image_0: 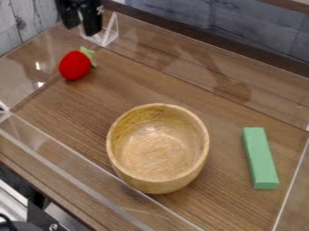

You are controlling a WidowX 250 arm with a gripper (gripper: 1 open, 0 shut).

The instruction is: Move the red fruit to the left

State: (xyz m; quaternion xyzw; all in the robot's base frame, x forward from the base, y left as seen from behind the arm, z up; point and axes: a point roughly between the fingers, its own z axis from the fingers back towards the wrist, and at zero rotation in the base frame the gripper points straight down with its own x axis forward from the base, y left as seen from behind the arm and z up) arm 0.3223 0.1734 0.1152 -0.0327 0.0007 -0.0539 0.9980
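The red fruit (76, 65), small and rounded with a green leafy top, lies on the wooden table at the far left, near the clear wall. My gripper (82, 24) hangs above it and slightly behind, near the top edge of the view. Its black fingers stand apart with nothing between them, and it is clear of the fruit.
A wooden bowl (158, 147) stands in the middle front of the table. A flat green block (258, 157) lies at the right. Clear plastic walls (36, 144) ring the table, and a clear bracket (108, 29) stands at the back left.
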